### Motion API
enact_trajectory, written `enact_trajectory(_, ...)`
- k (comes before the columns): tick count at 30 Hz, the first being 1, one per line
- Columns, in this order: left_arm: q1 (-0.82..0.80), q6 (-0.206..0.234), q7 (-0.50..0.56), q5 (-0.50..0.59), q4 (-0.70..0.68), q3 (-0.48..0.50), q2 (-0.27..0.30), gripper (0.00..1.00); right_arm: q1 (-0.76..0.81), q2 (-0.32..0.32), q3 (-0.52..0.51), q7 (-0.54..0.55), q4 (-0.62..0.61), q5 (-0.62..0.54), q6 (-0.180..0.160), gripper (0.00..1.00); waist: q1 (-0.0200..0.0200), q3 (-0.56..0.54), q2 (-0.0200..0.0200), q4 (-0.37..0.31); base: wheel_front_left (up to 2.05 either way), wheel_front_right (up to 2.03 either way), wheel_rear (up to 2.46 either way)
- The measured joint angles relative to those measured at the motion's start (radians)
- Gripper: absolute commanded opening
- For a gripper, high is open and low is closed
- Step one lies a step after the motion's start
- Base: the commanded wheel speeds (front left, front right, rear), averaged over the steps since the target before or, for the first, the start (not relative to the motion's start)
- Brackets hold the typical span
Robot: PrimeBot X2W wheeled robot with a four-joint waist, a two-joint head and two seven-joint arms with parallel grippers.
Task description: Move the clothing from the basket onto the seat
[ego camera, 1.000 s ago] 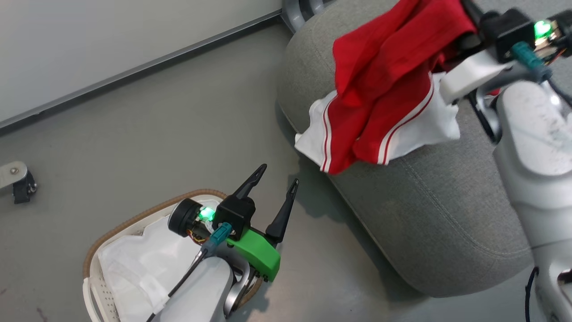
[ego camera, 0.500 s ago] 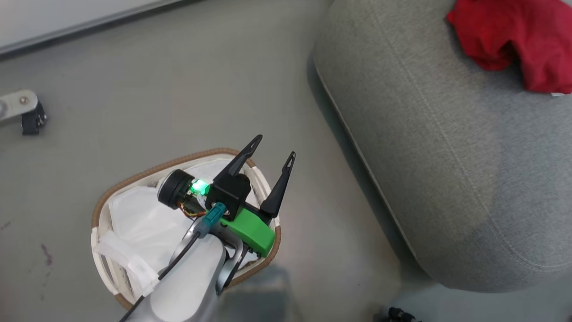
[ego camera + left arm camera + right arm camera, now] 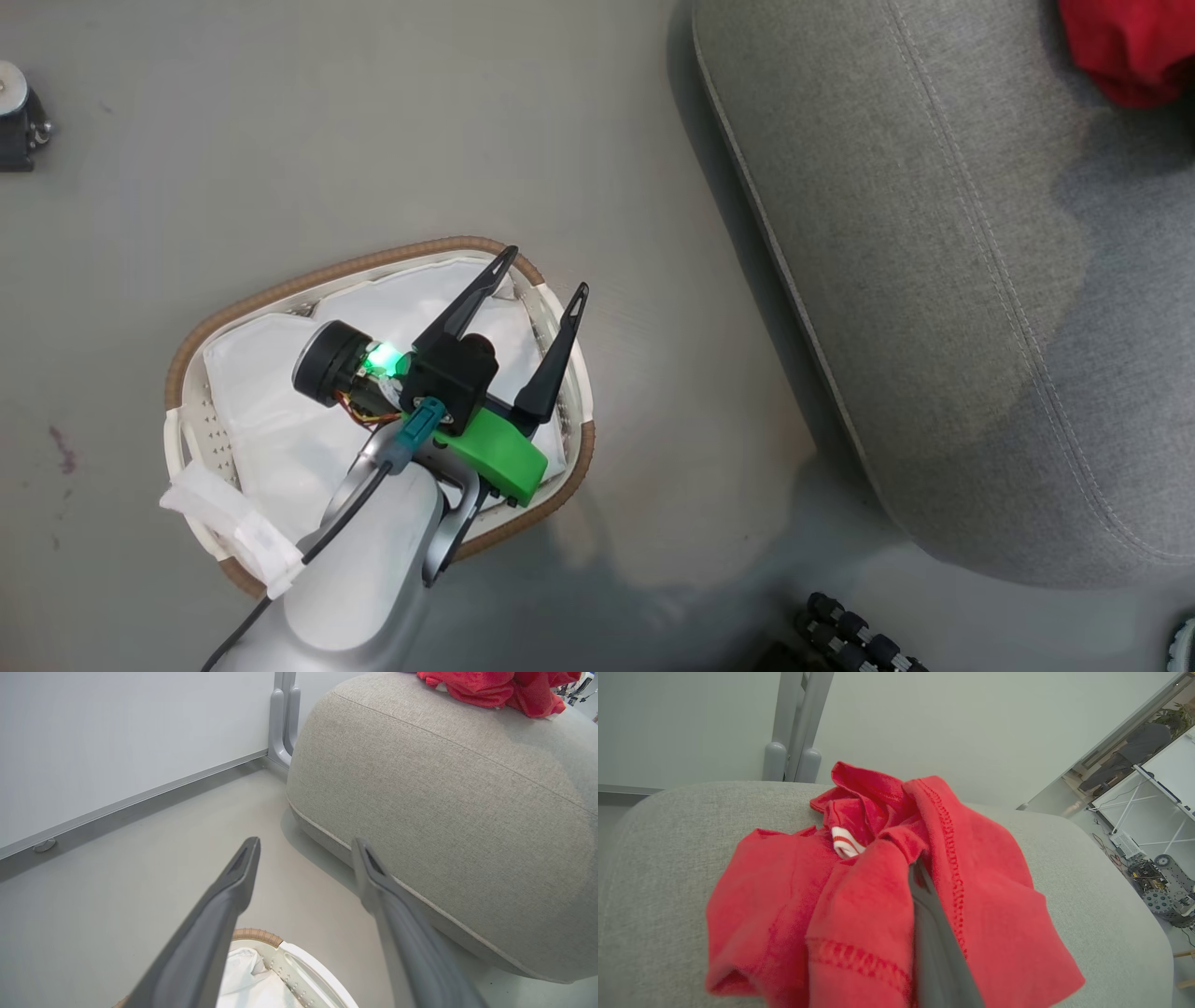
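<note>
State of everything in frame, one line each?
Red fabric clothing: crumpled heap on the seat.
Grey woven upholstered seat: bearing the clothing.
Oval white plastic basket: white cloth liner inside, nothing red seen.
Left gripper: open, above the basket.
Right gripper: buried in clothing, shut.

**newbie42:** so where's everything sitting, from the head view?

**rigwatcher:** basket is on the floor at 8 o'clock, with the liner inside it. seat is off at 3 o'clock, not touching it.

**newbie42:** and the clothing?

**rigwatcher:** clothing is on the seat, way up at 2 o'clock. left gripper is over the basket's 2 o'clock rim.
</note>
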Motion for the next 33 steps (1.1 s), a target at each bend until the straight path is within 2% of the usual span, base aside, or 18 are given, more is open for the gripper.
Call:
enact_trajectory(5,-0.001,0.004,0.000,-0.003,0.002,0.000,0.006,1.00,0.067,0.057,-0.032,0.000,-0.049,-0.030,0.000,0.00,-0.0001,-0.002,0.0000,-0.012,0.00,0.00,0.00)
enact_trajectory(6,-0.001,0.005,0.000,-0.005,0.004,0.000,0.007,1.00,0.076,0.068,-0.037,0.000,-0.060,-0.035,0.000,0.11,-0.0001,-0.005,0.0000,-0.014,0.00,0.00,0.00)
enact_trajectory(8,-0.001,0.006,0.000,-0.008,0.007,-0.001,0.007,1.00,0.096,0.090,-0.046,0.000,-0.090,-0.038,0.000,0.50,-0.0001,-0.012,0.0000,-0.017,0.00,0.00,0.00)
enact_trajectory(9,-0.001,0.007,0.000,-0.009,0.008,-0.002,0.007,1.00,0.107,0.095,-0.046,0.000,-0.103,-0.043,0.000,0.85,-0.0001,-0.015,0.0000,-0.018,0.00,0.00,0.00)
enact_trajectory(10,-0.001,0.007,0.000,-0.011,0.010,-0.002,0.006,1.00,0.121,0.100,-0.046,0.000,-0.118,-0.048,0.000,1.00,-0.0001,-0.020,0.0000,-0.018,0.00,0.00,0.00)
enact_trajectory(17,0.007,0.008,0.000,-0.037,0.011,0.005,-0.014,1.00,0.201,0.123,-0.013,0.000,-0.191,-0.063,0.000,1.00,-0.0001,-0.068,0.0000,-0.015,0.00,0.00,0.00)
enact_trajectory(33,0.110,0.009,0.000,-0.099,0.004,0.083,-0.072,1.00,0.210,0.090,0.154,0.000,-0.204,-0.038,0.000,1.00,-0.0003,-0.262,-0.0001,0.056,0.00,0.00,0.00)
